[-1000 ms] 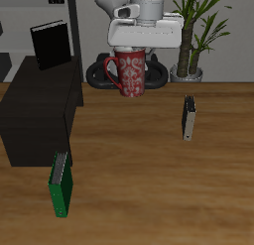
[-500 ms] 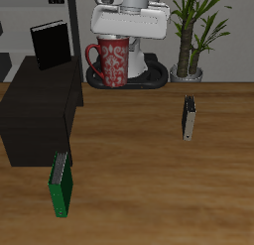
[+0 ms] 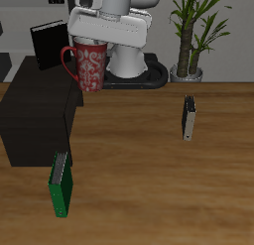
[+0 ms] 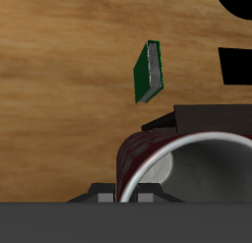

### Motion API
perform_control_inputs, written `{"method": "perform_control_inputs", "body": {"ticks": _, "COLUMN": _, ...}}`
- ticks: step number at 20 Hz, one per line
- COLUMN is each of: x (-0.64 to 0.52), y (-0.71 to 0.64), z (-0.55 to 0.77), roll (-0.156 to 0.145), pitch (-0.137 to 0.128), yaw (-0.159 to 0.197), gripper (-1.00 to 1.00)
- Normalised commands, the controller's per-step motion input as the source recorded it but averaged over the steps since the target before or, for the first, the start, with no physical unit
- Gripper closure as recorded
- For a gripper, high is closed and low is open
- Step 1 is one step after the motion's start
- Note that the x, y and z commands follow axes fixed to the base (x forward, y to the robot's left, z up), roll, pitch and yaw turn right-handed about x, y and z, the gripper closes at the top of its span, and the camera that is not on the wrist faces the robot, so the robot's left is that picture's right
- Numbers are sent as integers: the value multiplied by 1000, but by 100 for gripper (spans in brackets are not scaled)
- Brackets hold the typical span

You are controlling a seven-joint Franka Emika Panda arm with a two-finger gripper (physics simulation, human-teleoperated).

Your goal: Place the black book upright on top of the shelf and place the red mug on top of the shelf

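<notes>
Gripper [image 3: 92, 43] carried red mug [image 3: 89, 67] sideways, now nearer shelf [image 3: 35, 105].

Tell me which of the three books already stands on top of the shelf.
The black book: it stands upright on the shelf. The green book and the grey-and-white book both stand on the wooden table.

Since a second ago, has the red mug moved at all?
Yes. The red mug, held in the gripper, has travelled sideways away from the potted plant toward the shelf, now near the upright black book.
</notes>
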Motion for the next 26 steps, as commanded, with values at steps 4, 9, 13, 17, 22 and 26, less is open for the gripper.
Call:
{"method": "perform_control_inputs", "body": {"ticks": 4, "x": 247, "y": -397, "z": 105, "roll": -65, "pitch": 45, "yaw": -46, "gripper": 100}}
{"method": "perform_control_inputs", "body": {"ticks": 9, "x": 230, "y": -418, "z": -56, "roll": -50, "pitch": 71, "yaw": -50, "gripper": 100}}
{"method": "perform_control_inputs", "body": {"ticks": 13, "x": 147, "y": -319, "z": -31, "roll": -37, "pitch": -2, "yaw": 3, "gripper": 100}}
{"method": "perform_control_inputs", "body": {"ticks": 17, "x": 180, "y": -269, "z": -69, "roll": 0, "pitch": 16, "yaw": -4, "gripper": 100}}
{"method": "perform_control_inputs", "body": {"ticks": 22, "x": 124, "y": -261, "z": -230, "roll": -22, "pitch": 18, "yaw": -37, "gripper": 100}}
{"method": "perform_control_inputs", "body": {"ticks": 26, "x": -76, "y": -105, "z": -167, "roll": -11, "pitch": -10, "yaw": -20, "gripper": 100}}
